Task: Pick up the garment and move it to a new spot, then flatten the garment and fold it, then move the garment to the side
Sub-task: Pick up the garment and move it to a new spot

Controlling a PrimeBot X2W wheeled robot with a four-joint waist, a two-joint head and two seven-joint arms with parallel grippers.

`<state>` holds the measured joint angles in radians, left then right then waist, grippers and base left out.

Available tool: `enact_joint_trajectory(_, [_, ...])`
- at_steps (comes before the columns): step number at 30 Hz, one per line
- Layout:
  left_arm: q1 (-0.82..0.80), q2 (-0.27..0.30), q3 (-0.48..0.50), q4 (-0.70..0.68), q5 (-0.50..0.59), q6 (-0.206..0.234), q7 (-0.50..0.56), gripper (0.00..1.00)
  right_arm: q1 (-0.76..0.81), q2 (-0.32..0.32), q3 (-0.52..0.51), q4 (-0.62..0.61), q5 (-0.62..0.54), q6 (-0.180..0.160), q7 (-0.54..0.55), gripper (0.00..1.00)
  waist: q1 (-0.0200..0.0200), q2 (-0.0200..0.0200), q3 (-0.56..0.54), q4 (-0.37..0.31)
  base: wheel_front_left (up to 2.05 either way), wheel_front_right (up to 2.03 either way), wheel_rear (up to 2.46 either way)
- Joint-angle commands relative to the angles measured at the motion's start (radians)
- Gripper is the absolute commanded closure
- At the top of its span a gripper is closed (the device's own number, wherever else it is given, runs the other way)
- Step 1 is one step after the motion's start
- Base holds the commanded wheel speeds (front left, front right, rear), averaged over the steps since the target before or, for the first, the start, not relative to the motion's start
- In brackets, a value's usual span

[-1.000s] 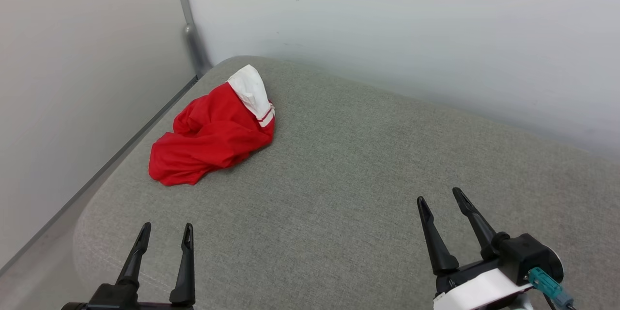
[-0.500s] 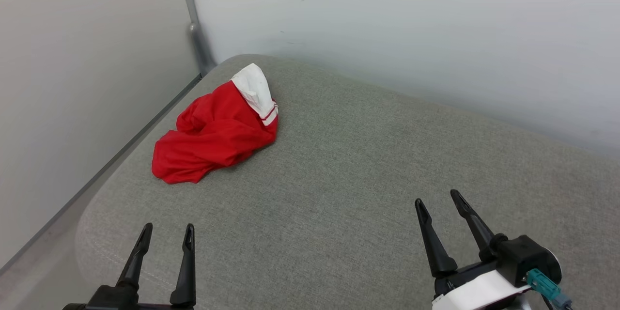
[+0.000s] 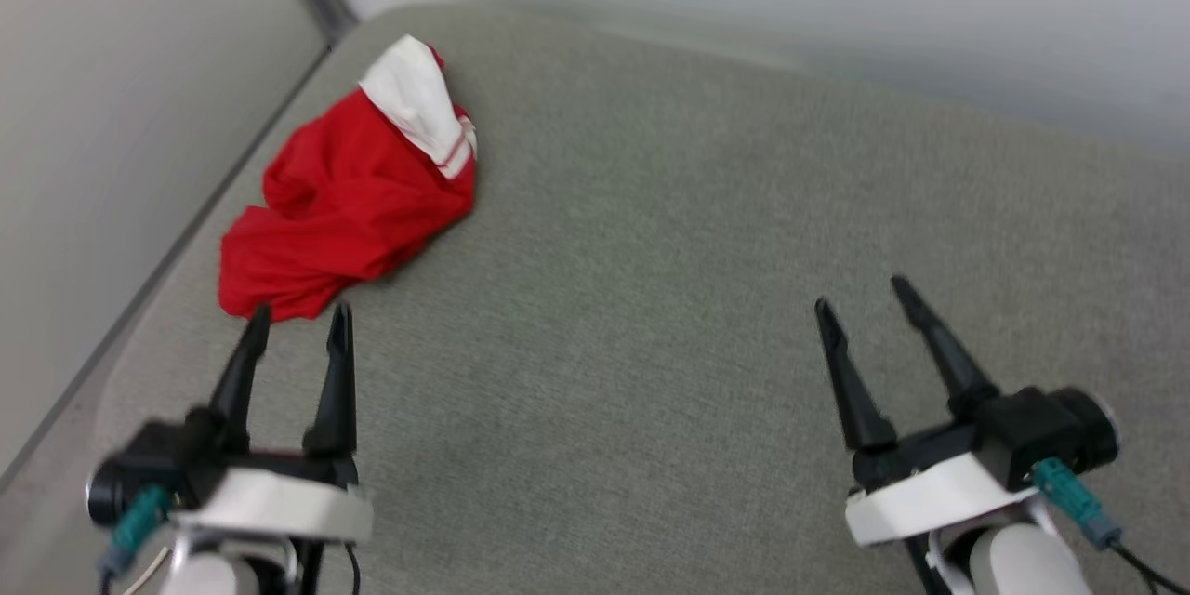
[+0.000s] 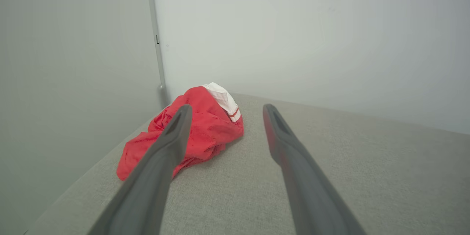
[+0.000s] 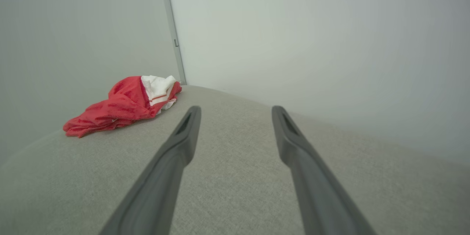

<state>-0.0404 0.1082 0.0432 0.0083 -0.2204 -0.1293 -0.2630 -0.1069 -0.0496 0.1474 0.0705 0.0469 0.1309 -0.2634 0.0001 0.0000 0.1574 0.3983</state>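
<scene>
the garment (image 3: 344,204) is soft matt red cloth, crumpled on a coarse grey woven fabric cushion (image 3: 651,297).

I'm getting a smeared head view, so the striped trim on the jersey (image 3: 344,195) is blurring into a pale band. The jersey is lying bunched, hiding most of its cloth in its folds. The left end effector (image 3: 299,310) is pointing at the near hem, and I'm failing to tell whether its tips are touching the cloth. In the left wrist view one finger (image 4: 161,158) is covering the heap's near side. The head view's bottom edge is cutting off the left forearm (image 3: 218,576) and the right forearm (image 3: 1018,562).
</scene>
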Motion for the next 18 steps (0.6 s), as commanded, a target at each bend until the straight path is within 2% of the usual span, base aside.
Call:
enact_joint_trajectory(1, [-0.051, 0.028, -0.004, 0.023, -0.019, -0.002, -0.003, 0.0, -0.028, -0.001, -0.004, -0.016, -0.02, 0.0, -0.002, 0.0, -0.0001, 0.0, 0.115, -0.039, 0.0, 0.0, 0.0])
enact_joint_trajectory(3, [-0.122, 0.084, -0.038, 0.092, -0.088, 0.0, -0.003, 0.0, -0.05, -0.001, -0.005, -0.043, -0.054, 0.0, -0.002, 0.0, -0.0001, 0.0, 0.173, -0.054, 0.0, 0.0, 0.0])
enact_joint_trajectory(7, [-0.296, 0.255, -0.131, 0.234, -0.228, 0.0, 0.035, 0.0, -0.089, -0.002, -0.02, -0.094, -0.102, 0.0, -0.002, 0.0, -0.0001, 0.0, 0.266, -0.084, 0.0, 0.0, 0.0])
enact_joint_trajectory(13, [-0.516, 0.492, -0.258, 0.36, -0.462, 0.0, 0.251, 0.0, -0.119, -0.001, -0.03, -0.142, -0.134, 0.0, -0.001, 0.0, -0.0001, 0.0, 0.366, -0.134, 0.0, 0.0, 0.0])
enact_joint_trajectory(18, [-0.647, 0.621, -0.343, 0.408, -0.678, 0.0, 0.472, 0.0, -0.128, -0.001, -0.033, -0.161, -0.146, 0.0, -0.001, 0.0, -0.0001, 0.0, 0.431, -0.168, 0.0, 0.0, 0.0])
